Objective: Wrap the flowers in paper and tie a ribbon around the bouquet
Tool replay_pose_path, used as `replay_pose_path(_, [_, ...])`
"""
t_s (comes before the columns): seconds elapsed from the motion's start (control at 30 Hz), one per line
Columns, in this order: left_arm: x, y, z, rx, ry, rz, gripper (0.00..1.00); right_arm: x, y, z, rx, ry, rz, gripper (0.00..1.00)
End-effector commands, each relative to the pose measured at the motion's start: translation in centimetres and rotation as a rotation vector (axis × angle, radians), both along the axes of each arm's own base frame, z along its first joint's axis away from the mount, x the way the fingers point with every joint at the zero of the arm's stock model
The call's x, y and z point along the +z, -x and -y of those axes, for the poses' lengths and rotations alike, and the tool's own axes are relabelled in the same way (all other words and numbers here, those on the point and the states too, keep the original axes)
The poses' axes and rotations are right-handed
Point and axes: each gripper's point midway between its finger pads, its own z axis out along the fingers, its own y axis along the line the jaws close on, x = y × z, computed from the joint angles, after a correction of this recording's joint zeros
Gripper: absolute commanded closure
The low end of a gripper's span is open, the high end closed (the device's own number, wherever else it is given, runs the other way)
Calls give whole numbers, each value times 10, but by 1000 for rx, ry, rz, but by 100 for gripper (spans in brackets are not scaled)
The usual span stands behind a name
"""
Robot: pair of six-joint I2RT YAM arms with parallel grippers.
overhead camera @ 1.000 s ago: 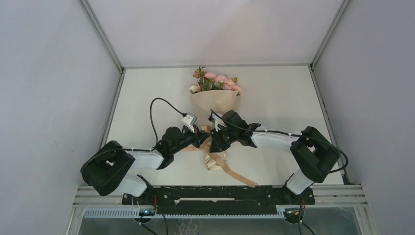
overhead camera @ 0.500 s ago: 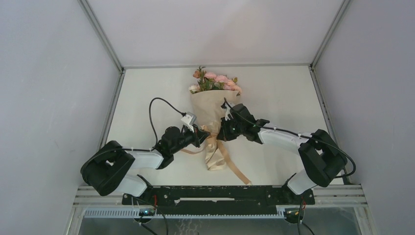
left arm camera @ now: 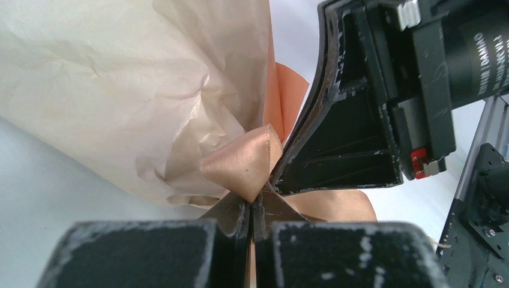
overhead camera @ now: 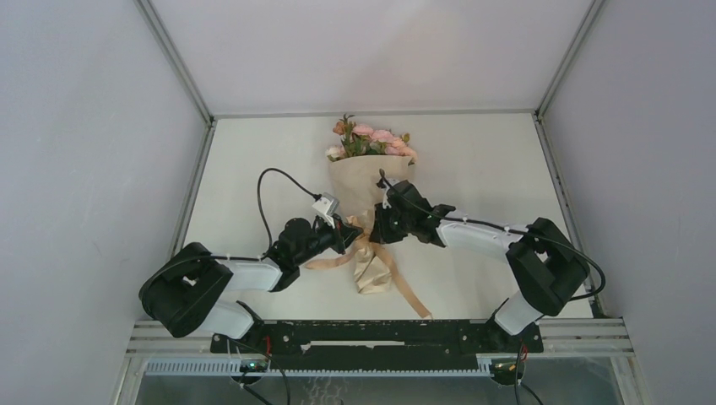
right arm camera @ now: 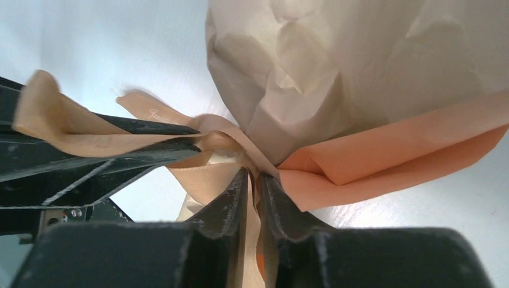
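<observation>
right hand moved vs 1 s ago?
Yes: in the top view the right hand has shifted slightly away from the base rail, toward the flowers, which lie where they were.

Soft, even light from above fills the white table [overhead camera: 253,152], with only faint shadows under the arms. The overhead view is sharp. In the wrist views the black gripper fingers [left arm camera: 138,252] nearest the lens blur, and the narrow peach satin ribbon [left arm camera: 243,165] shows mild sheen.

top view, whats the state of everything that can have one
flowers, wrapped, blooms poking out the far end
paper, rolled into a cone, cinched at the neck
ribbon, around the neck, tails loose
left claw, shut on a ribbon loop
right claw, shut on ribbon
</observation>
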Motion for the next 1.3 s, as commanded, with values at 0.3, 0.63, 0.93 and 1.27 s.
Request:
replay_pose_path(0.3, [24,-8,5,1,55,63,100,79,-23,-2,261,-159,5,60])
replay_pose_path(0.63, [27,-3,4,-8,71,83,100,38,-40,-9,356,25,-123,90])
replay_pose_path(0.93, [23,-2,1,4,72,67,100,13,-41,0,390,124,-171,89])
replay_pose_path(1.27, [15,-9,-2,55,70,20,100,26,-19,-17,554,-237,-343,83])
